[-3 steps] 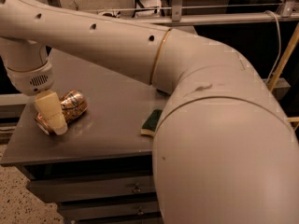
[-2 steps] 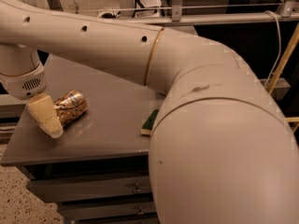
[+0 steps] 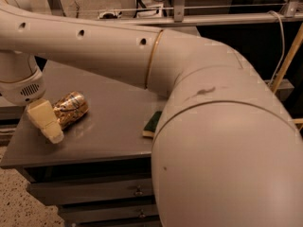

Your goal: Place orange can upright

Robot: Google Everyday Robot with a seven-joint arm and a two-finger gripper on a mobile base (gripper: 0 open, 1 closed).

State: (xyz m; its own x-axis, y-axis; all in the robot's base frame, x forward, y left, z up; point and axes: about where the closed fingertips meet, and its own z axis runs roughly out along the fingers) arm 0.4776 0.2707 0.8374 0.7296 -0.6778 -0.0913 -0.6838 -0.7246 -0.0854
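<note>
- Over the last second the tool [image 3: 46, 122], the cream block at the end of the big cream robot arm [image 3: 142, 56], has slid a little to the left and dropped slightly towards the flat grey metal surface [image 3: 109, 126].
- A second ago it overlapped the middle of the shiny orange-gold aluminium drink can [image 3: 71, 109]. Now it sits at the near end, with more of the can's body showing.
- The can itself has barely stirred. It lies on its side towards the left front of the surface, with its long axis running from the tool up and to the right.
- For the task, I'd say nothing is won yet: the can is not upright, and the small shift looks to me like lining up on the can rather than lifting it.
- The tool hangs low over the left front of the surface, just under the arm's pale wrist housing.
- From where I stand I cannot tell whether the tool is open or closed, since only one cream face of it shows.
- The tool appears to touch, or lie right against, the can's lower-left end. I can't say it has a hold on the can, and it carries nothing clear of the surface.
- A green-and-yellow sponge [image 3: 152, 123] lies well apart to the right, half hidden by the arm's elbow.
</note>
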